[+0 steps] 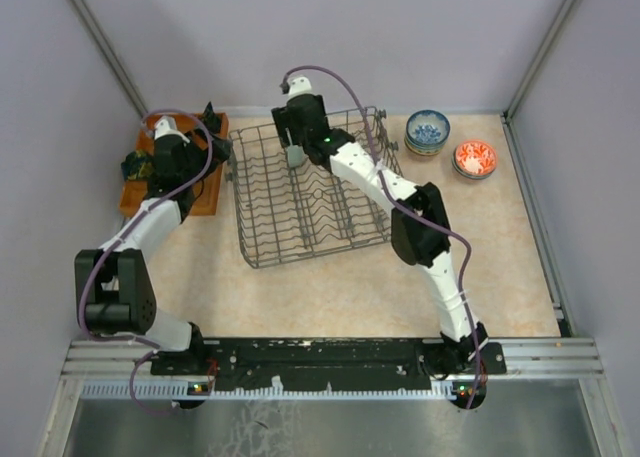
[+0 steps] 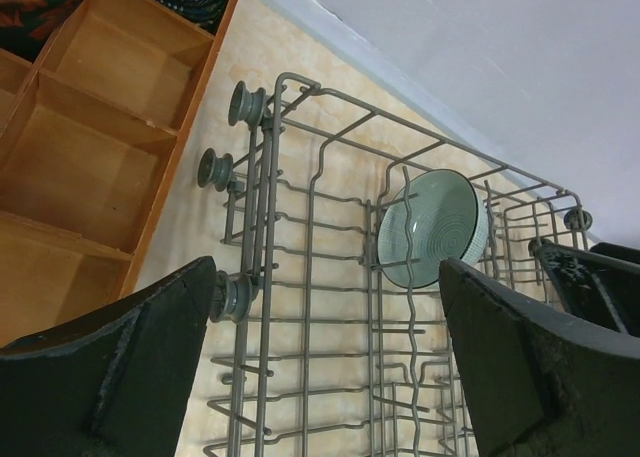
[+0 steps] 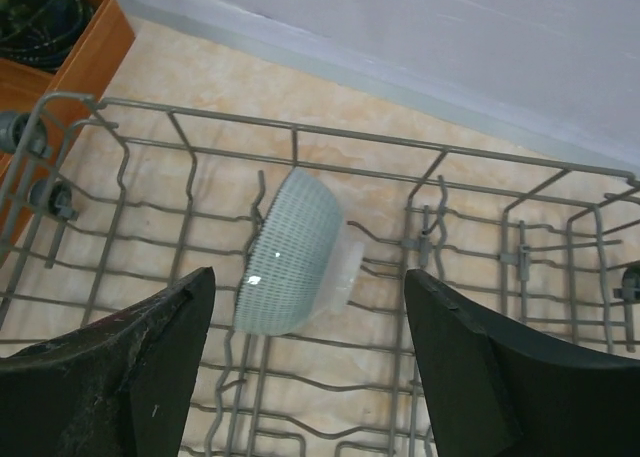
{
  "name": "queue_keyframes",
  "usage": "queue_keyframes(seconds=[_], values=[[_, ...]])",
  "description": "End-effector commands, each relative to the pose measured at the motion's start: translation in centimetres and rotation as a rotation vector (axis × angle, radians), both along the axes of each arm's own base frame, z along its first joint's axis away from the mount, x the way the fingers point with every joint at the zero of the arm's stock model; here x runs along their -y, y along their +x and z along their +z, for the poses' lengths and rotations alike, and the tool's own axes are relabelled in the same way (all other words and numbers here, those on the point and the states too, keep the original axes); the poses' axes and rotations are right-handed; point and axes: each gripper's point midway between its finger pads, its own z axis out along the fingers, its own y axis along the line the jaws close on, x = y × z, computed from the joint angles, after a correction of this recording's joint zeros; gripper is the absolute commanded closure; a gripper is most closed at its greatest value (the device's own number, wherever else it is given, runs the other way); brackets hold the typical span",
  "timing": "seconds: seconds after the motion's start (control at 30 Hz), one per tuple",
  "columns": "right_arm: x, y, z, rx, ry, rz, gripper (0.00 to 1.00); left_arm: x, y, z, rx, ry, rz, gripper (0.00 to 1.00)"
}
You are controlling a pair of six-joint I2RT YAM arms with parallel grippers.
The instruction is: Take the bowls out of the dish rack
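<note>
Left gripper (image 2: pixel 328 267) and right gripper (image 3: pixel 308 277) are held open and empty, the latter above the dish rack's (image 3: pixel 295 127) pale green bowl (image 3: pixel 290 267)

Left claw (image 2: pixel 325 267), right claw (image 3: pixel 308 273): both agape.

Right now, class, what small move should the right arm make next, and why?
Probably ease the right end effector forward until its fingers straddle the pale green bowl. The fingers stand open, the bowl sits on edge in the dish rack just ahead, lined up between them, and nothing is gripped yet.
</note>
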Motion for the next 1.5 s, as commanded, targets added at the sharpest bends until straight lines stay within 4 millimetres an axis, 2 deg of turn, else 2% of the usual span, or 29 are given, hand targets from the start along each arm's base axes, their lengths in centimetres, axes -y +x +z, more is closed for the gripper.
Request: queue_keyframes(seconds=[0.0, 0.27, 0.53, 0.97, 1.47], values=[[-2.6, -0.2, 1.9, 0.062, -0.012, -0.005, 0.23, 0.2, 0.0, -1.4, -0.028, 0.019, -0.017, 0.02], [-4.2, -0.5, 0.4, 0.097, -0.088, -0.057, 0.23, 0.4, 0.2, -2.9, -0.055, 0.014, -0.026, 0.02], [-4.6, -0.7, -1.2, 0.115, -0.154, -0.089, 0.23, 0.6, -0.5, -4.4, -0.079, 0.006, -0.038, 0.02], [-3.5, 0.1, -2.5, 0.169, -0.278, -0.192, 0.23, 2.3, -0.5, -6.7, -0.138, -0.038, -0.106, 0.04], [-1.4, -0.3, -3.4, 0.155, -0.372, -0.275, 0.23, 3.7, -0.1, -7.8, -0.16, -0.025, -0.131, 0.06]])
